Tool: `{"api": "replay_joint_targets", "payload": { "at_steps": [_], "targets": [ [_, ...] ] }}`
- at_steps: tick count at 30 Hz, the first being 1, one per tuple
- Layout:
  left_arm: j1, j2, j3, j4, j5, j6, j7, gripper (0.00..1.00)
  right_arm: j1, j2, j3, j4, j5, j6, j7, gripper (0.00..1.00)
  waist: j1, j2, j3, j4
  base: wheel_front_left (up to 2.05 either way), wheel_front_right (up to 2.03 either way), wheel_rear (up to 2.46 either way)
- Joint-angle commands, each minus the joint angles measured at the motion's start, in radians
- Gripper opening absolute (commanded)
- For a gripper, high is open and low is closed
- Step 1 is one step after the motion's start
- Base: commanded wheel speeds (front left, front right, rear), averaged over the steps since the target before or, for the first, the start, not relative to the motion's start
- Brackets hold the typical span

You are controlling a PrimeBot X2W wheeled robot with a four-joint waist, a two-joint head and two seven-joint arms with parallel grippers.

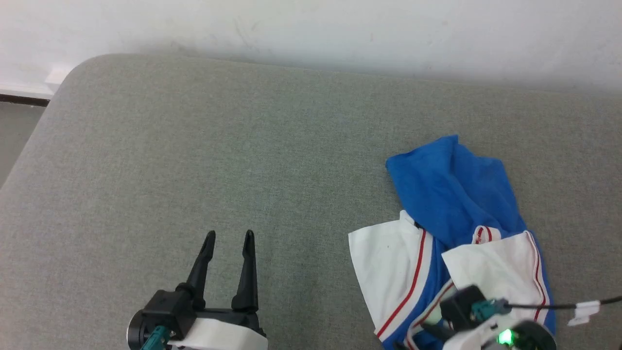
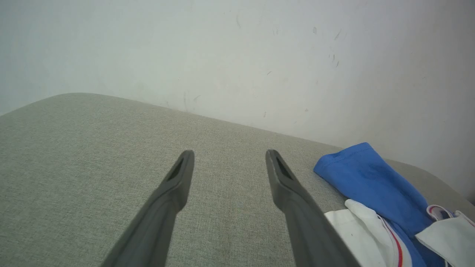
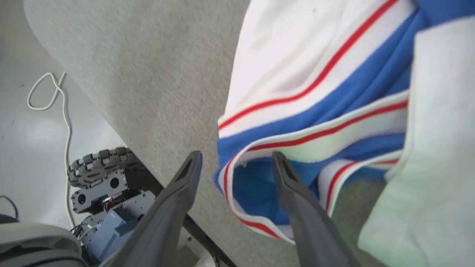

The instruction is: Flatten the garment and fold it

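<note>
Wheel (image 3: pixel 98 163) and cord (image 3: pixel 66 122) show beside spread right pincer (image 3: pixel 235 157).

Bare cushion (image 1: pixel 194 146) left of garment (image 1: pixel 452 204)

The left end effector (image 1: pixel 230 234) and right end effector (image 3: pixel 236 155) both have fingers spread apart.

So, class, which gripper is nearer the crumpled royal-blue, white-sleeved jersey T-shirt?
Right. The right gripper hovers over the T-shirt, jaws open, at its near edge; the left gripper sits apart, over grey fabric to its left.
</note>
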Motion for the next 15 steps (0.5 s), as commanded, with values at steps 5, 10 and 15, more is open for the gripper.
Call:
{"api": "replay_joint_targets", "payload": {
  "at_steps": [5,10,15],
  "targets": [
    [-0.005,-0.001,0.001,0.003,-0.011,0.0,-0.005,1.0,-0.106,0.048,-0.04,-0.111,0.003,-0.001,-0.058,1.0,0.0,-0.0001,-0.008,0.002,0.0,0.0,0.0],
    [-0.009,-0.001,-0.011,-0.004,-0.02,0.005,-0.005,1.0,-0.153,0.07,-0.168,-0.149,-0.086,-0.001,-0.101,1.0,0.0,-0.0001,0.005,0.009,0.0,0.0,0.0],
    [-0.02,-0.001,-0.017,-0.013,-0.018,0.009,-0.005,1.0,-0.134,0.06,-0.313,-0.097,-0.226,-0.001,-0.109,1.0,0.0,-0.0001,0.035,0.019,0.0,0.0,0.0]
  ]
}}
